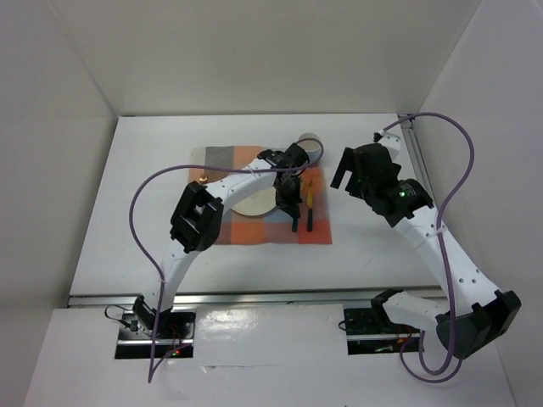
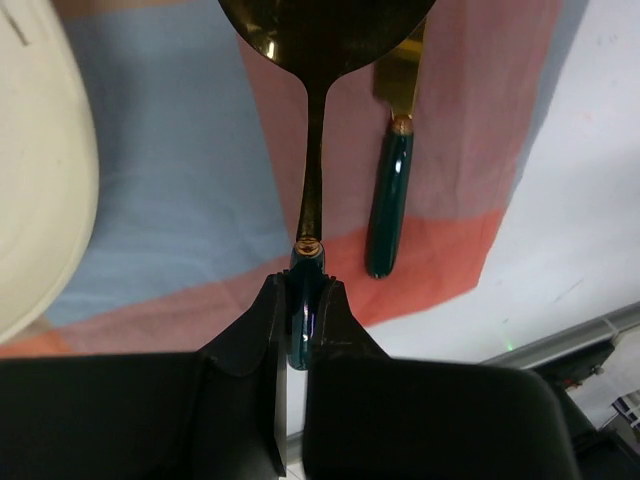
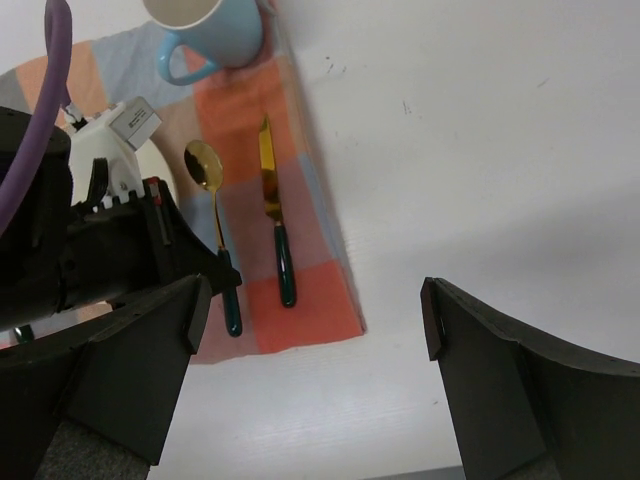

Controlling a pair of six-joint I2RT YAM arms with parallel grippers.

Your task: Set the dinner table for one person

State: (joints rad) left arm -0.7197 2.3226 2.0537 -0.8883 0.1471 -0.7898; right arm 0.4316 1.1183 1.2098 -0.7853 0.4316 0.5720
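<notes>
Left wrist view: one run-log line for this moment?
step: spoon placement | left jaws: shut on spoon handle | right jaws: open, empty | spoon: over mat, between plate and knife

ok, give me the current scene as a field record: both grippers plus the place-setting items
left gripper: shut on spoon handle
right gripper: open, empty, above table right of mat
spoon: between plate and knife, bowl away from the arms; contact with mat unclear
knife: flat on mat, right of spoon, roughly parallel
plate: on mat, left of spoon
mug: upright, mat's far right corner
</notes>
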